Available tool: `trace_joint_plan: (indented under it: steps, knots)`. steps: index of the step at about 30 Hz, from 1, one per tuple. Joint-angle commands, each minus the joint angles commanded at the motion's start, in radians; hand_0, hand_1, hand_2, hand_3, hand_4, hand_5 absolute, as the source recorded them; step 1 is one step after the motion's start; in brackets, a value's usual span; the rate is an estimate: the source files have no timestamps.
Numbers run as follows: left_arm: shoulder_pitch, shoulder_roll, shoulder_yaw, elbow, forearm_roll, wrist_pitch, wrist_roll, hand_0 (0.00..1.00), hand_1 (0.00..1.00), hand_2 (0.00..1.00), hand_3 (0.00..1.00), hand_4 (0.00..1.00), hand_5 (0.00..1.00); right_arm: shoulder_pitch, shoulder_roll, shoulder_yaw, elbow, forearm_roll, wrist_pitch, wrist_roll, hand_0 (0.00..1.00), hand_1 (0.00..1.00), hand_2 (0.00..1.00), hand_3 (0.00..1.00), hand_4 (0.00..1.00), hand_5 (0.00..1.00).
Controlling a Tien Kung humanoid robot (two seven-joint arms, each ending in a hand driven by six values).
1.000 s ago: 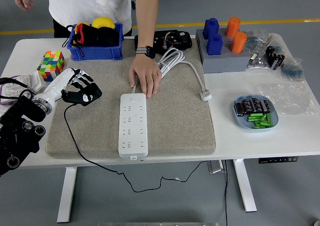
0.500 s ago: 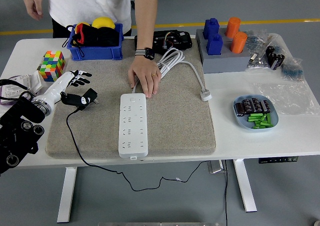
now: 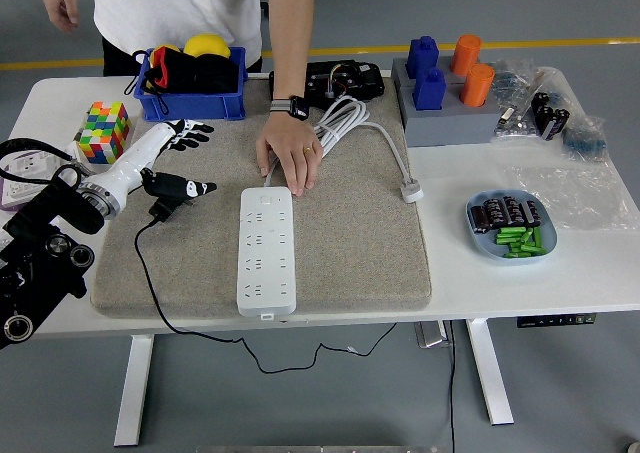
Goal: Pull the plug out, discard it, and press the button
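left robot hand (image 3: pixel 168 158): fingers spread, gripping nothing | black plug with thin cord (image 3: pixel 178 188): loose near grey felt mat's (image 3: pixel 350 253) left edge | person's hand (image 3: pixel 289 159): pressing white plastic power strip's (image 3: pixel 267 250) far end

Black plug (image 3: pixel 176 187) beside white power strip (image 3: pixel 267 250)

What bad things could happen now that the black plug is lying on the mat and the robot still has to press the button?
The person's hand rests on the top end of the power strip. If the robot hand reaches for a button there, it might bump those fingers.

The plug and its black cord lie on the mat right under the robot's arm, so the arm could perhaps snag the cord and drag it.
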Motion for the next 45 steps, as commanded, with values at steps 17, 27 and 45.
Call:
trace_joint_plan:
  steps: [17,27,45]
  knots:
    - [-0.095,-0.069,0.145,0.082,-0.097,-0.075,0.194,0.058,0.093,0.176,0.717,0.387,0.002,-0.003,0.006,0.009,-0.002,0.002,0.0,0.0,0.726,0.676,0.655,0.639,0.734,0.584]
    - [-0.157,-0.113,0.202,0.152,-0.123,-0.099,0.239,0.026,0.038,0.154,0.705,0.227,0.002,-0.001,0.007,0.01,-0.002,0.002,0.0,0.0,0.725,0.676,0.655,0.638,0.734,0.584]
    - [-0.181,-0.142,0.218,0.234,-0.072,-0.096,0.269,0.036,0.031,0.153,0.7,0.222,0.002,-0.003,0.008,0.014,-0.001,0.001,0.0,0.0,0.726,0.675,0.655,0.64,0.734,0.584]
